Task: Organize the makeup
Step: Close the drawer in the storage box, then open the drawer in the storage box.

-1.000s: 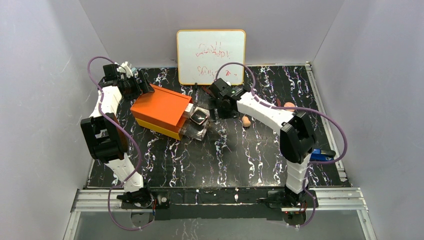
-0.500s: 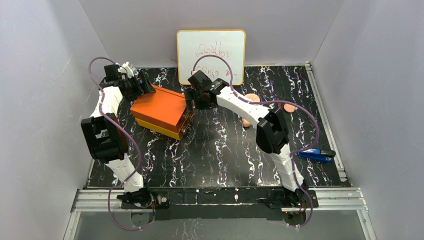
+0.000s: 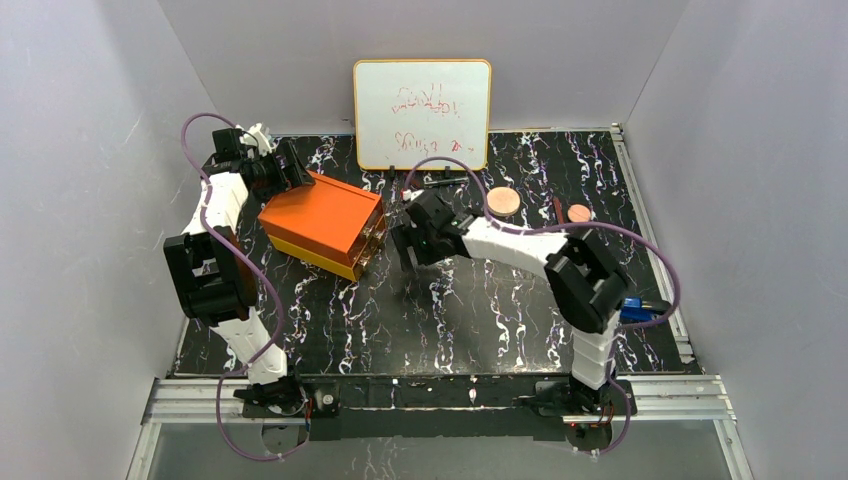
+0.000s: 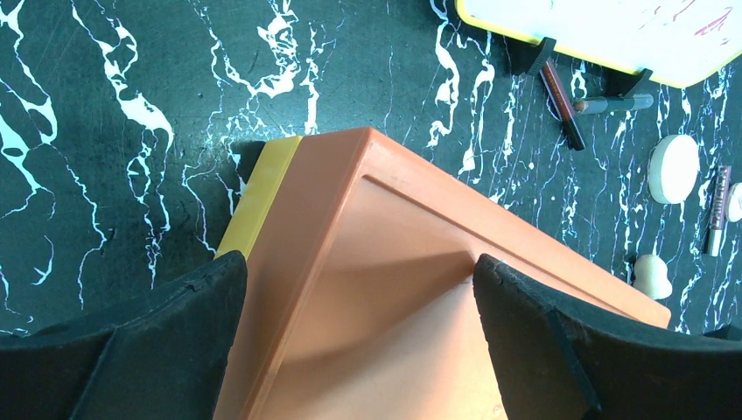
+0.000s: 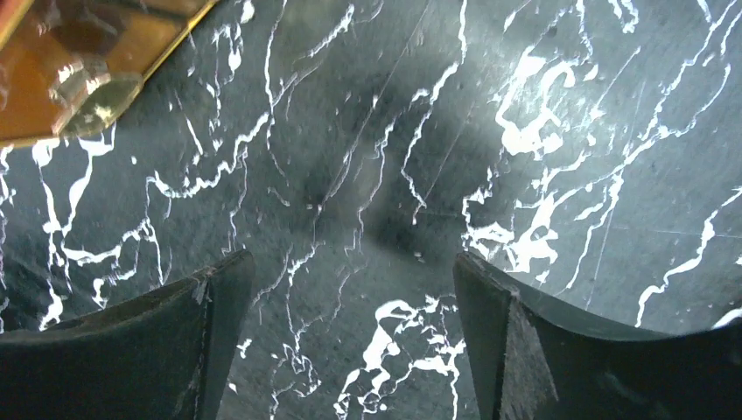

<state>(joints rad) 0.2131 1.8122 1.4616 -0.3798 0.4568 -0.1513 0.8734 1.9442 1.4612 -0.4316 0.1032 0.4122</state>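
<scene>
The makeup lies loose at the back right: a peach disc [image 3: 502,201], a smaller disc [image 3: 578,212] and thin dark pencils [image 3: 440,183] by the whiteboard's foot. The left wrist view shows the pencils [image 4: 560,92], a pale disc [image 4: 674,168], a slim tube [image 4: 716,210] and the egg-shaped sponge [image 4: 652,276]. My left gripper [image 3: 290,172] [image 4: 359,267] is open, its jaws astride the orange box's [image 3: 322,222] back corner. The right gripper [image 3: 412,258] [image 5: 352,262] hangs open over bare table just right of the box, nothing between its fingers.
The orange box [image 4: 394,289] sits left of centre with its clear drawers [image 5: 79,70] pushed in. A whiteboard [image 3: 422,113] stands at the back edge. A blue stapler-like object [image 3: 640,310] lies near the right edge behind the right arm.
The clear drawer that stood open with a black compact in it has been pushed shut. My right gripper went to the box's front, then drew back right and down. The left arm barely moved.
</scene>
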